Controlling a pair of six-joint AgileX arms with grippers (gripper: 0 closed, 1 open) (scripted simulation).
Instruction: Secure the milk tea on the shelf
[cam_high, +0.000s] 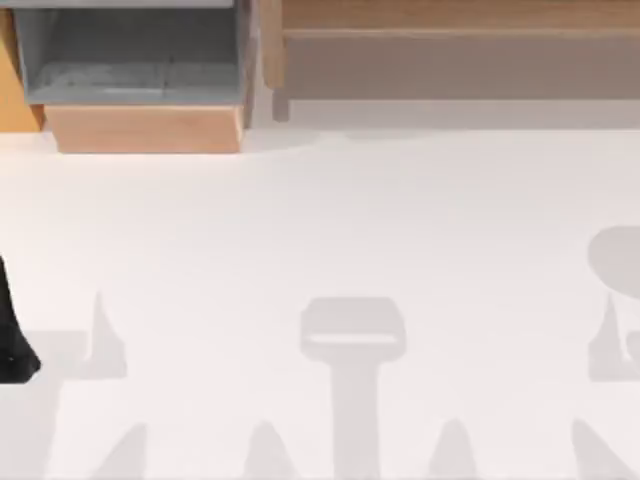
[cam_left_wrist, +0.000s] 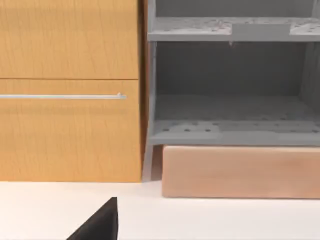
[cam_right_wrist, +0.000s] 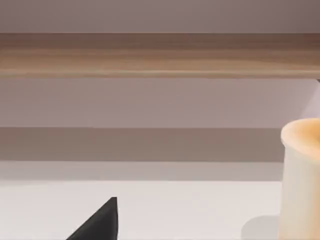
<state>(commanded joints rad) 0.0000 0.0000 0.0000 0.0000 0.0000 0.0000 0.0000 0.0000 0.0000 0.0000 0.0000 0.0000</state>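
The white table (cam_high: 330, 220) lies closest to the overhead camera and is the biggest thing here, a broad bare surface crossed by pale shadows of the arms and the camera post. At its far edge, toward the left, stands a grey shelf unit (cam_high: 130, 50) on a light wooden base (cam_high: 145, 128); from the left wrist camera the same shelf (cam_left_wrist: 230, 80) shows two grey boards, one above the other, with an orange wooden cabinet (cam_left_wrist: 70, 90) and its thin metal handle (cam_left_wrist: 62, 96) right beside it. To the right along the far edge runs a long wooden bench or rail (cam_high: 450, 40), which also stretches across the right wrist camera's picture (cam_right_wrist: 160, 55).

The milk tea (cam_right_wrist: 301, 175), a pale cup with a light brown top, stands upright on the table at the edge of the right wrist picture, well apart from the shelf.

The left arm shows as a dark shape (cam_high: 12, 330) at the table's left edge. A dark tip of each claw pokes into its own wrist picture (cam_left_wrist: 100, 222) (cam_right_wrist: 100, 222), off to one side of the cup and not touching it. I cannot tell how far either claw is open, or whether it holds anything.
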